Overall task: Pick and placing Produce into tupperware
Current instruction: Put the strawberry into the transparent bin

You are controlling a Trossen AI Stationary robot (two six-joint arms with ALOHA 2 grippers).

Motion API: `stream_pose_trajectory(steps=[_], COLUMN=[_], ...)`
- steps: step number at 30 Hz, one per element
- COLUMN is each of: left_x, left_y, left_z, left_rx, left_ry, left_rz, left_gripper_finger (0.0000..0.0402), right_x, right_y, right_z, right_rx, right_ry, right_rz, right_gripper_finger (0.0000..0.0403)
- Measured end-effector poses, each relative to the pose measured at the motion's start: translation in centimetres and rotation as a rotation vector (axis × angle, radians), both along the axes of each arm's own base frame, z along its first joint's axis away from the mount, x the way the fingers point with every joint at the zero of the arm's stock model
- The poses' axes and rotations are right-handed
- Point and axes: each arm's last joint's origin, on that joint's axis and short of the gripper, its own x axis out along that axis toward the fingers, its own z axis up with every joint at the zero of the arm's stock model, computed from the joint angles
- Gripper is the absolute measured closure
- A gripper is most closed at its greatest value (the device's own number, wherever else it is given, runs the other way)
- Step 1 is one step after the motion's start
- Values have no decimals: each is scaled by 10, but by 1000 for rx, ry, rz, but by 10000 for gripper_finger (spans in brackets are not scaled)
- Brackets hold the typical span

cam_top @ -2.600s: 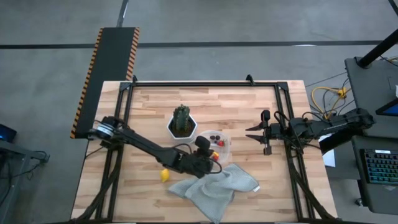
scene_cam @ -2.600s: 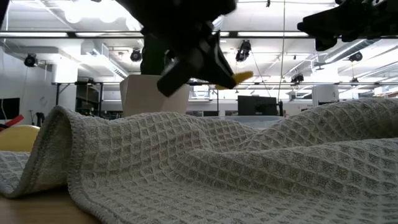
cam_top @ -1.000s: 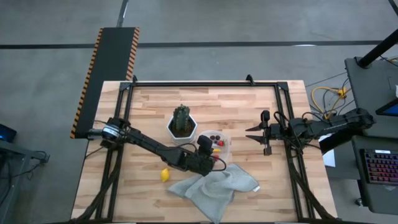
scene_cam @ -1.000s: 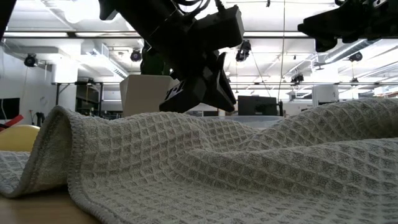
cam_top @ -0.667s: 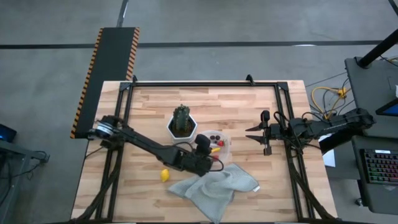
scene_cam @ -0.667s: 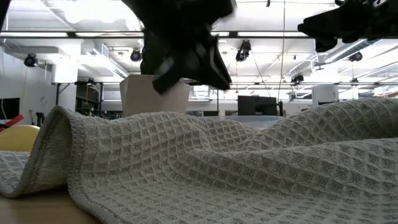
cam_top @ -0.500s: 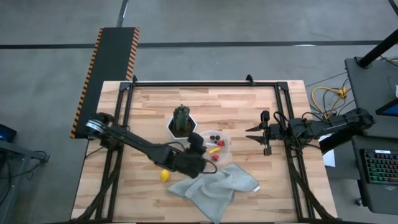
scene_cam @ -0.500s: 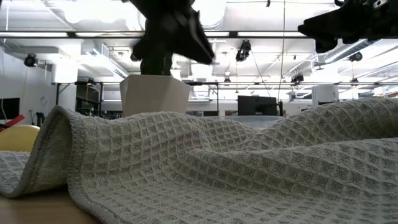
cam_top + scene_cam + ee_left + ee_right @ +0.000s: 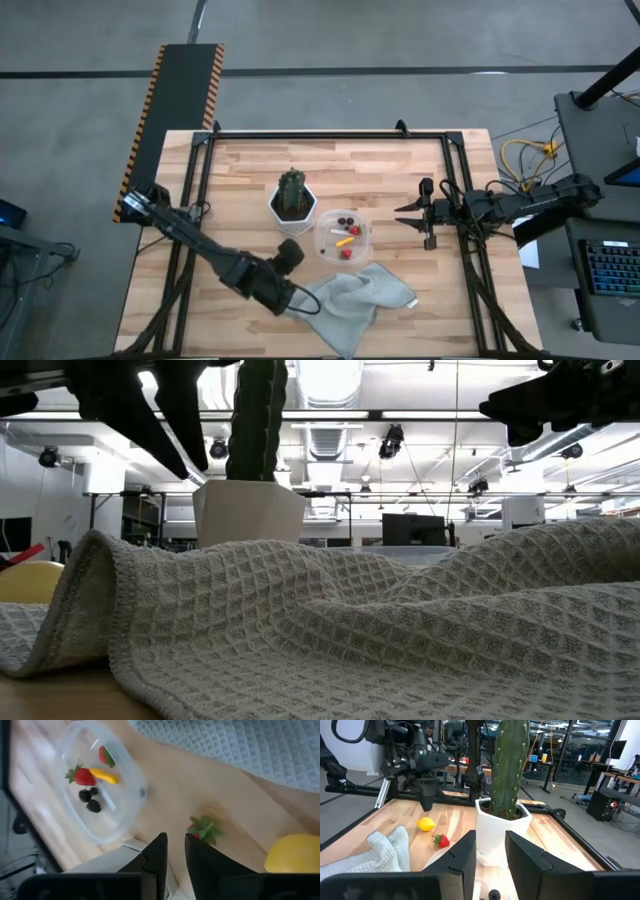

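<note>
The clear tupperware [image 9: 345,236] stands on the table right of the cactus pot [image 9: 292,205]. It holds two strawberries, dark berries and a yellow piece [image 9: 104,776]. A loose strawberry [image 9: 202,829] and a yellow lemon [image 9: 295,852] lie on the bare wood left of the grey cloth [image 9: 355,295]. My left gripper [image 9: 290,298] hangs above them, pointing steeply down, with a narrow empty gap between its fingers [image 9: 175,855]. In the right wrist view it [image 9: 427,800] stands over the lemon [image 9: 425,824]. My right gripper [image 9: 408,215] waits open and level at the table's right side.
The crumpled cloth [image 9: 350,620] fills the low view's foreground. The cactus [image 9: 510,765] in its white pot [image 9: 502,827] stands between the two arms. Black frame rails [image 9: 330,133] run along the table's edges. Bare wood lies far of the pot and tub.
My left gripper has drawn back from over the tupperware toward the table's left and near edges, turning as it went. It now hangs over the lemon and the loose strawberry. The produce in the tub has stayed put.
</note>
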Motion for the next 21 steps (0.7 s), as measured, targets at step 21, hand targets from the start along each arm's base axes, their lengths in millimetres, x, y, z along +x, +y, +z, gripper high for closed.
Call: stream_pose_trajectory(steps=[21], left_x=[12], left_y=[29], left_z=[-34], left_rx=[-70], left_ry=[197], left_rz=[-113], left_gripper_finger=[328], right_x=[0], right_y=[0], right_z=[0], right_rx=[-4], right_ry=[4], right_rz=[0], right_gripper_finger=[305])
